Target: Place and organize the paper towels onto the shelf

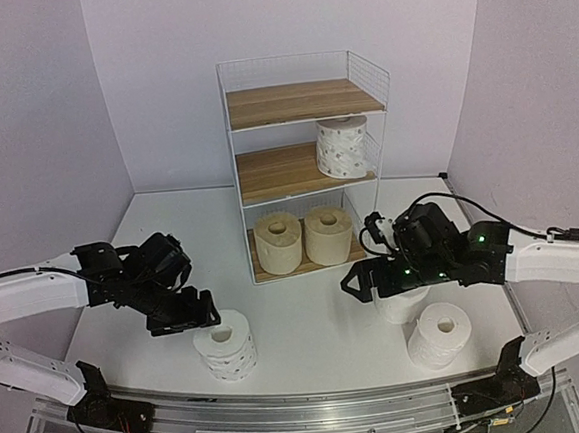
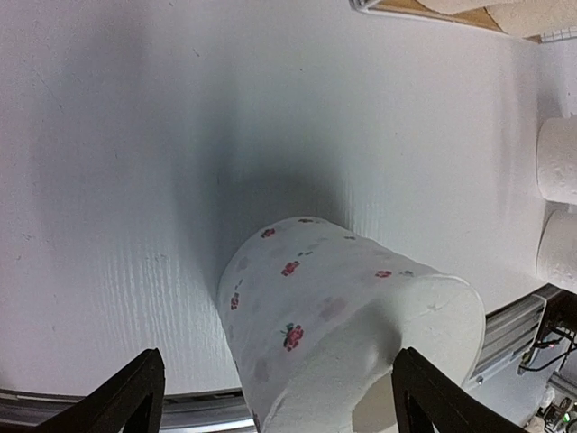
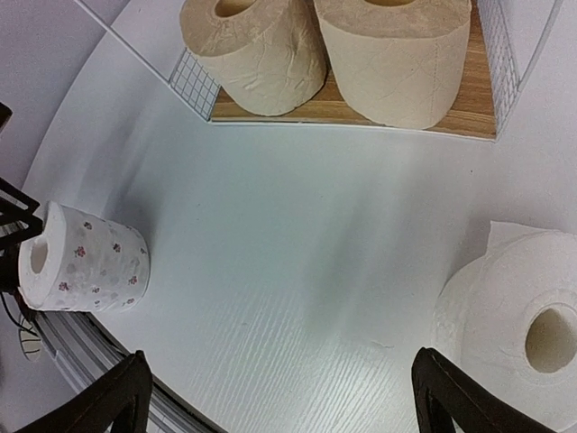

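Top external | shelf (image 1: 306,103): two beige rolls (image 1: 278,241) bottom tier, one dotted roll (image 1: 342,146) middle tier | remaining: three | second dotted roll (image 1: 224,345) just ahead of left pincer (image 1: 189,317), jaws apart, unclamped | two plain white rolls (image 1: 439,333) beneath and beside right pincer (image 1: 365,279), jaws apart, empty

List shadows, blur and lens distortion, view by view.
Top external: soft light, sharp, the front rail bowed by the lens. Left wrist: a dark shadow on the table beyond the flowered roll, whose near end looks soft. Right wrist: a pale sheen streaks the table; the shelf edge slants, wide-angle.
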You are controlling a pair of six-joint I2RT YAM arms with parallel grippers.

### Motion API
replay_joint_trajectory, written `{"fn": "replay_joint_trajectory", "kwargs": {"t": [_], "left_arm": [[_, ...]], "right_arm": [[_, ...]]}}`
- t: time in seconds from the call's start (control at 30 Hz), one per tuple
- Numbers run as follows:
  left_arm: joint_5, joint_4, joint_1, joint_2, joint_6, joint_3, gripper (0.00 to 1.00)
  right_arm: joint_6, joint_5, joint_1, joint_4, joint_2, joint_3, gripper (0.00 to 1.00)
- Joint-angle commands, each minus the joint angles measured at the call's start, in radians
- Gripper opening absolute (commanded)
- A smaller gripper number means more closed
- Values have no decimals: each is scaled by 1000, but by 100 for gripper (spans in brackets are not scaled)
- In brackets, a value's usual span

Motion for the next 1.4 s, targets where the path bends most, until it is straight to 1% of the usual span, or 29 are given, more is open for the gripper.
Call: {"fn": "replay_joint_trajectory", "kwargs": {"t": [0.0,0.07,0.3,0.47,0.57,0.63,0.67,0.73,0.8,0.97,1.03,1.2,1.37], "left_arm": [[94,64,2,1,34,-16,86],[100,64,2,2,40,-14,85],[146,52,2,26,82,-40,66],[157,77,2,77,144,-8,50],[159,77,2,112,191,40,38],[162,76,2,131,231,88,27],[173,84,2,138,259,108,23],[207,112,2,146,306,155,18],[263,138,2,156,347,190,17],[396,170,0,176,455,259,17],[437,163,0,192,488,283,17],[478,134,0,221,550,339,15],[554,157,-1,238,575,349,14]], "right_arm": [[-35,-65,5,55,42,50,97],[-39,-78,4,61,61,60,97],[-78,-145,4,97,121,83,95],[-248,-347,11,274,158,41,91],[-349,-413,44,346,189,46,90],[-426,-423,71,361,217,63,93],[-460,-439,85,364,229,71,97],[-542,-446,111,367,253,85,98],[-624,-468,140,368,268,93,98],[-763,-442,176,394,296,112,98],[-788,-404,187,410,303,122,98],[-815,-304,193,496,291,99,98],[-823,-296,194,558,302,88,98]]}}
